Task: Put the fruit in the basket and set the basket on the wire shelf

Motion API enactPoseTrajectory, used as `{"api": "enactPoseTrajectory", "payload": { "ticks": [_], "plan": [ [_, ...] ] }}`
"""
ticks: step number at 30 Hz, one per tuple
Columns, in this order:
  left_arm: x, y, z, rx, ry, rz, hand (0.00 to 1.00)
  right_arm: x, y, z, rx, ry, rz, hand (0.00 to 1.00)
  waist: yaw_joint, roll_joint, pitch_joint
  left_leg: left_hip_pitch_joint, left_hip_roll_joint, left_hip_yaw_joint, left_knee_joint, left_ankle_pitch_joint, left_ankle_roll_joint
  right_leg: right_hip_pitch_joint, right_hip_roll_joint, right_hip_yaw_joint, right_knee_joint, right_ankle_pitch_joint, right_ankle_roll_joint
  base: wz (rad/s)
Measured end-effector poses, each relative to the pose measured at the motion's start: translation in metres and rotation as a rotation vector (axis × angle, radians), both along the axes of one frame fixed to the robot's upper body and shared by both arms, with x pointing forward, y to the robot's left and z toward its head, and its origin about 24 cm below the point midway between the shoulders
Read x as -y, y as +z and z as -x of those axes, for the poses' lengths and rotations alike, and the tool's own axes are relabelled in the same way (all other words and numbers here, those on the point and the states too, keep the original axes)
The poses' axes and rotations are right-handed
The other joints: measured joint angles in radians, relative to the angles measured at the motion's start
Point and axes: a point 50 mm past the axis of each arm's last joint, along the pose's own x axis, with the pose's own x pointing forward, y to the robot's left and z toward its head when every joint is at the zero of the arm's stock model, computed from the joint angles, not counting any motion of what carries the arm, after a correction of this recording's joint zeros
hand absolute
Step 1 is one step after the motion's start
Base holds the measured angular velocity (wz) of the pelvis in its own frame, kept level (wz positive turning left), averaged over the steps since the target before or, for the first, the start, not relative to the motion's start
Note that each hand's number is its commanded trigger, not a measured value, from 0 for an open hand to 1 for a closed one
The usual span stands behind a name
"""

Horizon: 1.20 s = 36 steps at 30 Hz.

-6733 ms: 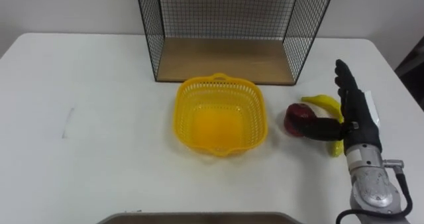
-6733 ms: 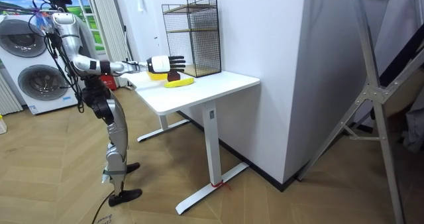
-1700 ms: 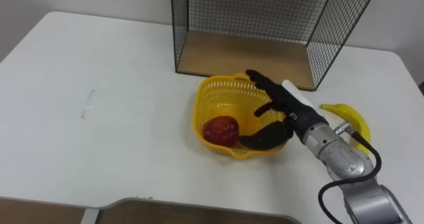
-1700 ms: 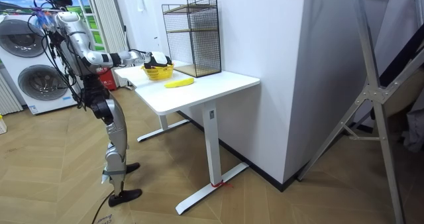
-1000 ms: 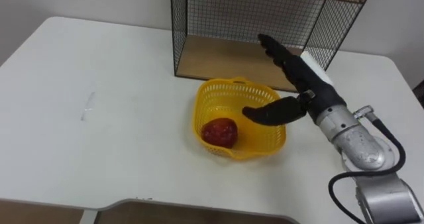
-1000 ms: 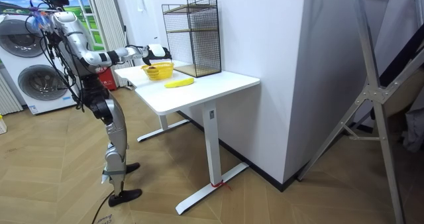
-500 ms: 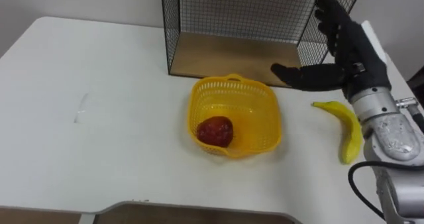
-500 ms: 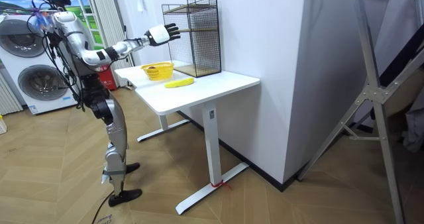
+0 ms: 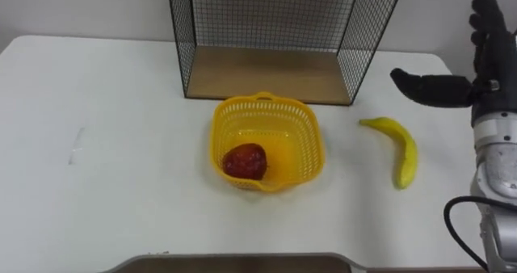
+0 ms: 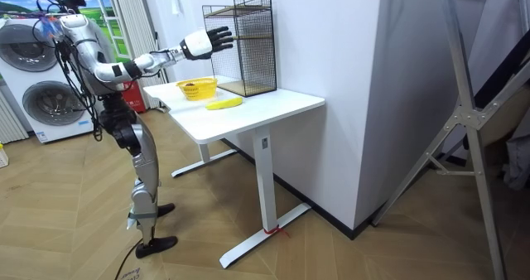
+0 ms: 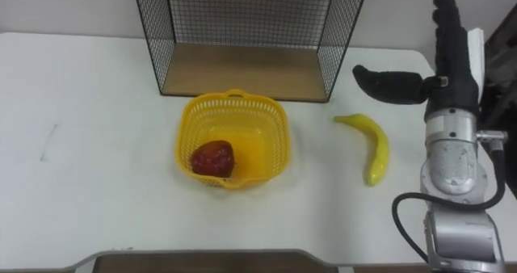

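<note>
Right hand (image 9: 490,81) risen, fingers spread wide | banana (image 9: 403,150) on white table (image 9: 121,184) | red fruit (image 9: 244,161) in basket (image 9: 309,148)

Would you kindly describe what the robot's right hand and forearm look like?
The right hand has black fingers and a white plate on its back. The forearm is silver-grey metal in rounded segments, with a black cable looping beside it.

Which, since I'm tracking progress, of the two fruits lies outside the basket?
The banana: it lies on the table to the right of the yellow basket, while the red fruit sits inside the basket.
</note>
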Motion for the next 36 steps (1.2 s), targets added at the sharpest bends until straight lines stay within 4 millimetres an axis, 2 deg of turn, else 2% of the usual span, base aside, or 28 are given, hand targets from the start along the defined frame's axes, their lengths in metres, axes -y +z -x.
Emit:
{"api": "enactPoseTrajectory", "payload": {
  "ticks": [3, 9, 15, 17, 23, 28, 32, 34, 36],
  "plan": [
    [0.000, 0.000, -0.001, -0.005, 0.003, -0.001, 0.00, 0.006, -0.018, 0.000, -0.084, -0.031, -0.018, 0.00, 0.003, 0.001, -0.0010, -0.007, -0.001, 0.002, 0.000, 0.000, 0.001, -0.011, -0.002, 0.000, 0.005, 0.000, 0.000, 0.00],
    [-0.001, 0.000, 0.002, -0.019, 0.010, -0.006, 0.00, 0.008, -0.026, -0.001, -0.124, -0.039, -0.027, 0.00, 0.006, 0.008, -0.0113, -0.008, -0.003, 0.002, -0.002, 0.003, 0.003, -0.016, -0.003, -0.002, 0.005, 0.000, 0.000, 0.00],
    [-0.002, 0.002, -0.005, -0.001, 0.009, -0.002, 0.00, 0.007, -0.050, -0.002, -0.246, -0.010, -0.053, 0.00, 0.024, -0.002, -0.0047, 0.003, -0.002, 0.001, -0.004, 0.003, 0.002, -0.006, -0.003, -0.002, 0.003, 0.000, 0.001, 0.00],
    [-0.003, 0.002, -0.006, 0.001, 0.016, 0.001, 0.00, 0.005, -0.052, -0.003, -0.263, 0.013, -0.057, 0.00, 0.027, -0.006, -0.0027, 0.002, -0.002, 0.001, -0.002, 0.003, 0.002, -0.005, -0.003, -0.002, 0.003, -0.001, 0.001, 0.00],
    [-0.006, 0.003, -0.003, -0.016, 0.022, -0.010, 0.00, 0.006, -0.065, -0.003, -0.331, 0.027, -0.115, 0.00, 0.033, -0.018, -0.0104, 0.002, -0.003, 0.001, -0.001, 0.003, 0.002, -0.005, -0.003, 0.000, 0.003, 0.000, 0.001, 0.00],
    [-0.007, 0.003, -0.005, -0.007, 0.027, -0.010, 0.00, 0.011, -0.078, -0.007, -0.411, 0.032, -0.147, 0.00, 0.031, -0.016, -0.0098, -0.003, -0.003, -0.006, -0.001, 0.003, 0.003, -0.003, -0.003, -0.005, 0.003, 0.000, 0.001, 0.04],
    [-0.006, 0.003, -0.004, -0.022, 0.027, 0.007, 0.00, 0.021, -0.105, 0.004, -0.560, 0.004, -0.168, 0.00, 0.054, -0.013, -0.0096, -0.002, -0.005, -0.010, 0.001, 0.003, 0.003, 0.006, -0.003, -0.006, 0.004, 0.000, 0.001, 0.01],
    [-0.006, 0.003, -0.002, -0.035, 0.034, 0.010, 0.00, 0.021, -0.103, 0.001, -0.563, 0.016, -0.150, 0.00, 0.052, -0.010, -0.0095, -0.001, -0.005, -0.010, 0.007, 0.003, 0.003, 0.009, -0.003, -0.006, 0.004, 0.000, 0.001, 0.00],
    [-0.006, 0.003, 0.000, -0.045, 0.040, 0.017, 0.00, 0.023, -0.104, 0.000, -0.580, 0.015, -0.152, 0.00, 0.053, -0.005, -0.0060, 0.001, -0.005, -0.012, 0.013, 0.002, 0.003, 0.014, -0.003, -0.008, 0.003, 0.000, 0.001, 0.03]
  ]
}}
